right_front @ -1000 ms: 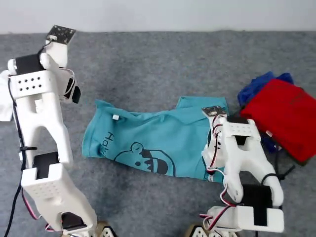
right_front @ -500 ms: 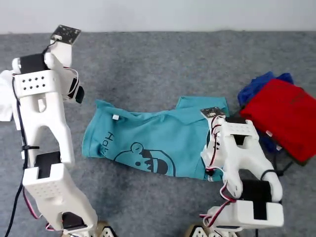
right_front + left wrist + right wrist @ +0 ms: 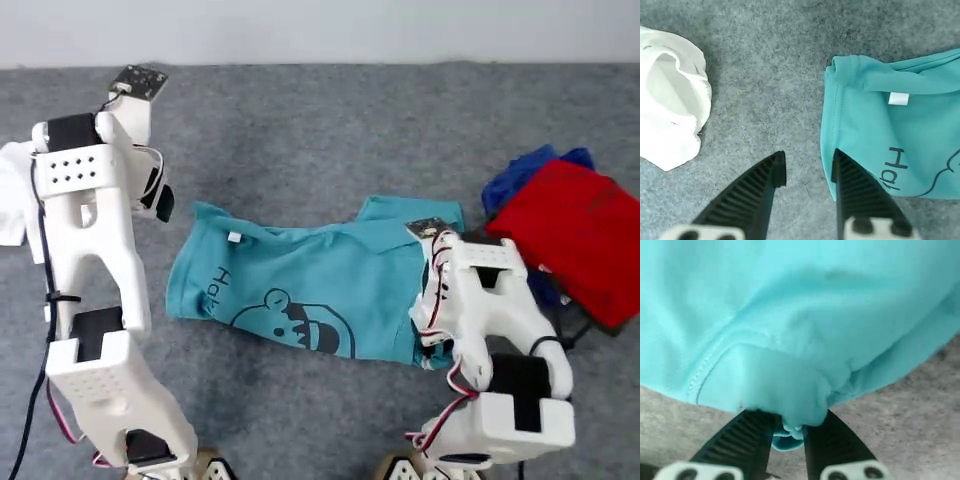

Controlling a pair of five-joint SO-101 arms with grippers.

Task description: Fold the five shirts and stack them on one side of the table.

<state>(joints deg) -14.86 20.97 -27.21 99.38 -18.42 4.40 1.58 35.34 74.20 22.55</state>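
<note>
Against the high view of a second ago: a slight drift of the left gripper [image 3: 807, 167] away from the table's left edge and toward the teal shirt [image 3: 300, 285]. At the right arm, a small turn near its base and the gripper closing. No visible change in how the teal shirt lies.

Open to a middling gap at the left gripper, with nothing between the fingers. Hanging over bare grey table [image 3: 330, 130], between the white shirt [image 3: 667, 115] and the near edge of the teal shirt, with one finger just beside that shirt's hem.

Closed down narrow at the right gripper [image 3: 790, 427], pinching a bunched fold of the teal shirt at its right end, low by the table.

Spread out and rumpled in the middle of the table: the teal shirt, print side up, with a small white tag [image 3: 898, 99] near its left end.

Crumpled at the table's left edge, partly behind the left arm from above: the white shirt.

On the right side, a red shirt [image 3: 575, 235] folded on top of a blue shirt [image 3: 520, 178], just beside the teal shirt's upper right corner.

In the way from above: the right arm, covering the teal shirt's right end and the grip on it.
</note>
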